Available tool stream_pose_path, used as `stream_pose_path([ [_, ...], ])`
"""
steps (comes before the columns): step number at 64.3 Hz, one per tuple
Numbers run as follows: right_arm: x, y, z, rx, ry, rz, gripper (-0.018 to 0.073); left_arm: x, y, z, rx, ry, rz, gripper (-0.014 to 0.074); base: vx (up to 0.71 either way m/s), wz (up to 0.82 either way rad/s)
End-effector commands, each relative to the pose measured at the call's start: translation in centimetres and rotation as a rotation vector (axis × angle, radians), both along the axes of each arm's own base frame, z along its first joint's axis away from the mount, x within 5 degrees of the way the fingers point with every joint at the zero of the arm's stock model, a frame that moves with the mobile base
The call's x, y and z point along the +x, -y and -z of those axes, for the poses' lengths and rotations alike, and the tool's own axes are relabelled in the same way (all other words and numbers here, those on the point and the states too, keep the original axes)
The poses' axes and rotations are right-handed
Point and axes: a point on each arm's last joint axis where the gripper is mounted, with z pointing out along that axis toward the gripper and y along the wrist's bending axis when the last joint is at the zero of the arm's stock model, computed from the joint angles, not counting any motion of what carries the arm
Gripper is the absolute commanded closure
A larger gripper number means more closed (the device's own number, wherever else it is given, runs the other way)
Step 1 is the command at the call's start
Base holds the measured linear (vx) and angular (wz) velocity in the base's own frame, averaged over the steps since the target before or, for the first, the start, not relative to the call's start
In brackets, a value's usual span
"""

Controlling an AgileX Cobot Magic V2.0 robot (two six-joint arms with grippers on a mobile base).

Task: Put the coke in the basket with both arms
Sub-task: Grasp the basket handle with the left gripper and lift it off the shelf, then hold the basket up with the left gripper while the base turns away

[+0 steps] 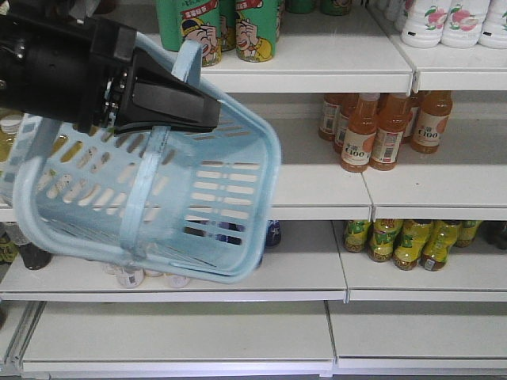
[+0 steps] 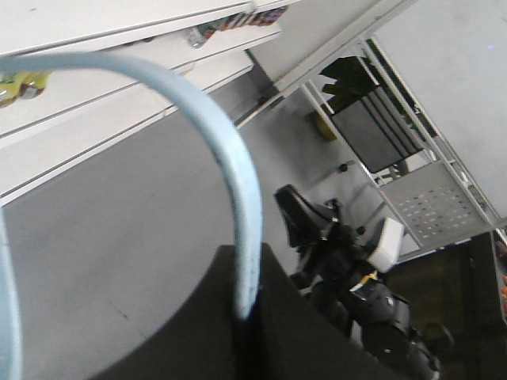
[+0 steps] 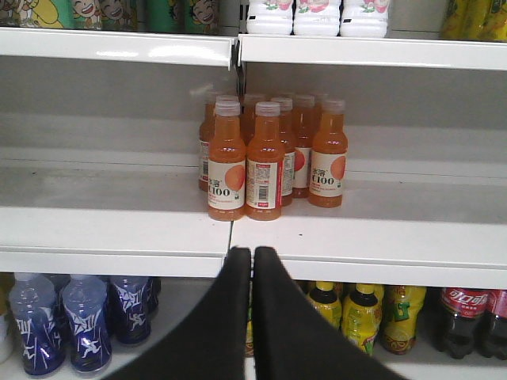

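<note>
The pale blue basket (image 1: 230, 198) hangs tilted in front of the shelves. My left gripper (image 1: 207, 117) is shut on its hoop handle (image 2: 230, 158), which runs down between the black fingers of that gripper (image 2: 247, 265). My right gripper (image 3: 252, 255) is shut with nothing in it and points at the edge of the middle shelf. Coke bottles (image 3: 463, 313) with red labels and white script stand on the lower shelf, to the lower right of the right gripper and apart from it. Inside the basket I see nothing.
Orange drink bottles (image 3: 265, 162) stand on the middle shelf (image 3: 356, 237) right ahead of the right gripper. Blue bottles (image 3: 79, 321) sit lower left and yellow ones (image 3: 360, 317) lower right. Green cans (image 1: 253, 28) and white bottles (image 1: 444, 20) fill the top shelf.
</note>
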Motion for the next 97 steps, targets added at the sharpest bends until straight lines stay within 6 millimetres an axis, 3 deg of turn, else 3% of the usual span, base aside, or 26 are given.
stream_pose_path([
  [1, -0.1, 0.0, -0.4, -0.016, 0.075, 0.003, 0.0564, -3.2, 0.5, -3.8, -0.159, 0.076, 0.037, 0.0604, 0.00, 0.00],
  [9, -0.1, 0.0, -0.4, -0.016, 0.075, 0.003, 0.0564, -5.0, 1.2, -5.0, -0.235, 0.082, 0.084, 0.0604, 0.00, 0.00],
  [19, -0.1, 0.0, -0.4, -0.016, 0.075, 0.003, 0.0564, -5.6, 2.0, -5.4, -0.264, 0.086, 0.104, 0.0604, 0.00, 0.00],
  [97, -0.1, 0.0, -0.4, -0.016, 0.076, 0.003, 0.0564, -5.9, 2.1, -5.1, -0.238, 0.082, 0.140, 0.0603, 0.00, -0.01],
])
